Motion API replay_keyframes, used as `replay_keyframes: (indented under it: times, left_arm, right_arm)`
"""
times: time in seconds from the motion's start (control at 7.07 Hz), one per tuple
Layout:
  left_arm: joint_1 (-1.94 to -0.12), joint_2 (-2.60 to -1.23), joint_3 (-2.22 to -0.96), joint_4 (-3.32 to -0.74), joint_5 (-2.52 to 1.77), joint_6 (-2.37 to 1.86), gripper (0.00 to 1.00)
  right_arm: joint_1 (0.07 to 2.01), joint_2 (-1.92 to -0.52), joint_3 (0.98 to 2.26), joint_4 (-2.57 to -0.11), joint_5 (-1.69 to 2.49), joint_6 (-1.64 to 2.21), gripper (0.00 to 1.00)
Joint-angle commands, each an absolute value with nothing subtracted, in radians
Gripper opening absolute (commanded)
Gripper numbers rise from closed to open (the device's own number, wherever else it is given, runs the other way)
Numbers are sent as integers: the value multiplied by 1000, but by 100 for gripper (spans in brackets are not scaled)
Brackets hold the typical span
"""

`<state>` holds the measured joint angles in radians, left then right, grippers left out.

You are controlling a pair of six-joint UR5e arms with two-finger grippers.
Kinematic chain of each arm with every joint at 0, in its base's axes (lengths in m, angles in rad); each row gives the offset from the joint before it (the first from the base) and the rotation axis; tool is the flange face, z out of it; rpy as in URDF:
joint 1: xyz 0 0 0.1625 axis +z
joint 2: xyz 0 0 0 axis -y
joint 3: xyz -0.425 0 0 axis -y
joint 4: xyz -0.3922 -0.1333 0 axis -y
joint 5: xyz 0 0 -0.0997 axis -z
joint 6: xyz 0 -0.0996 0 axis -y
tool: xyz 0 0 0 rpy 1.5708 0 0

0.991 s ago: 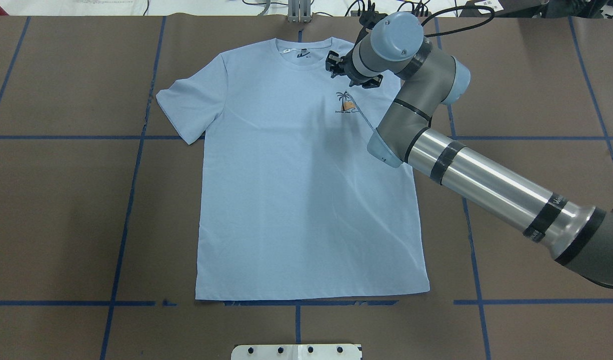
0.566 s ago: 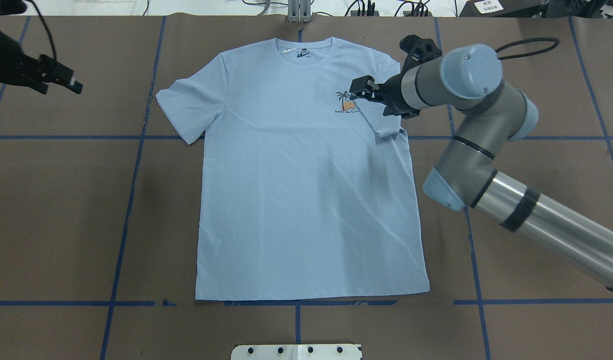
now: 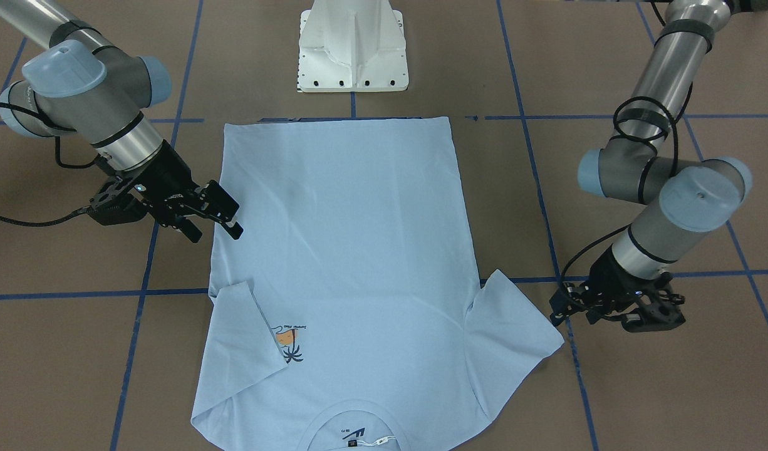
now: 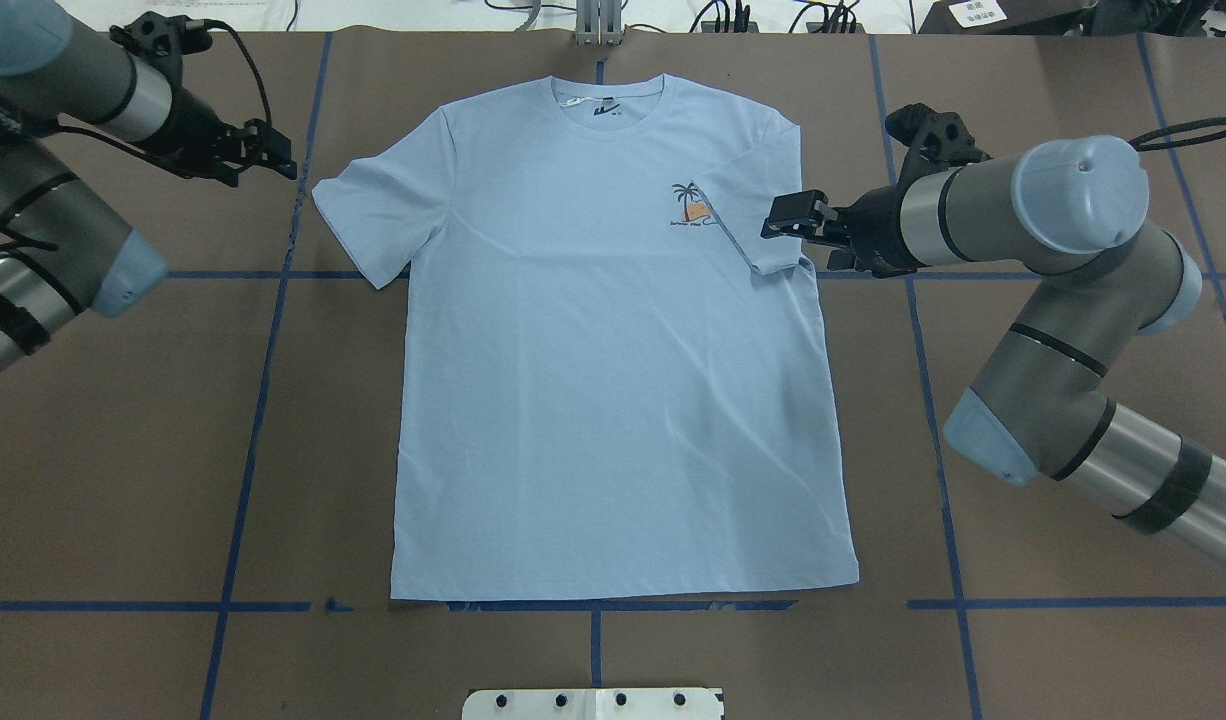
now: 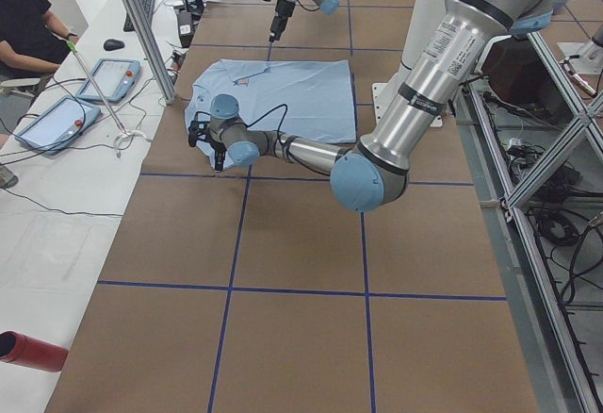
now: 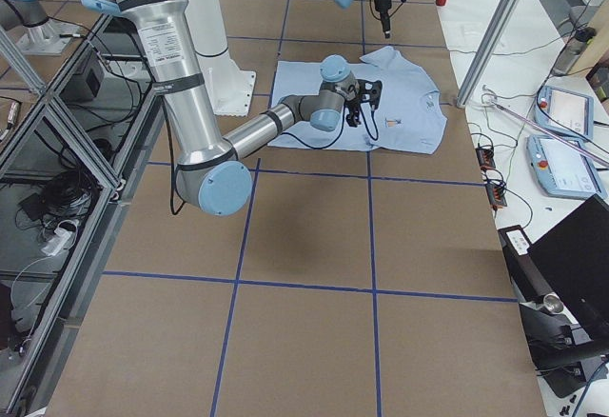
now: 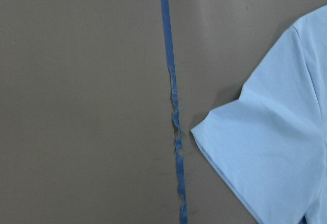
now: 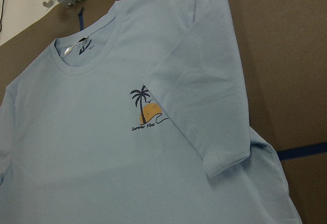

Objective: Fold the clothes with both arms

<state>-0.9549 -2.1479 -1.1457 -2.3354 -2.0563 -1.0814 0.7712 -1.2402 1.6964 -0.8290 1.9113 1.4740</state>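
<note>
While left hand [image 4: 281, 152] and right hand [image 3: 230, 218] gape empty, T-shirt [image 4: 613, 400] lies lengthwise, collar [image 4: 606, 100] away from pedestal [image 3: 352, 44].

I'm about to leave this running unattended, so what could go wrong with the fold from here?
1. The right end effector hangs open right by the folded-in sleeve; a sideways move could snag it and undo the fold.
2. The left end effector is over bare table beside the flat sleeve, so a grasp there might miss the T-shirt.
</note>
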Motion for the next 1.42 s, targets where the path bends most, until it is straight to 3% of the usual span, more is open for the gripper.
replay_keyframes:
  times: [0.0, 0.85, 0.99, 1.13, 1.27]
  left_arm:
    - [-927, -2175, -1102, -2353, -2013, -1111, 67]
    - [-913, -2178, -1058, -2362, -1934, -1104, 59]
    - [-913, -2180, -1049, -2373, -1934, -1106, 52]
    - [-911, -2186, -1048, -2373, -1934, -1106, 26]
    - [-911, -2184, -1049, -2373, -1934, -1104, 24]
  right_arm:
    - [770, -1244, 1692, -827, 1908, 1473, 100]
    - [755, -1243, 1671, -824, 1904, 1476, 100]
    - [755, -1241, 1661, -822, 1904, 1473, 100]
    - [753, -1239, 1657, -821, 1904, 1471, 100]
    - [752, -1239, 1655, -821, 1904, 1468, 100]
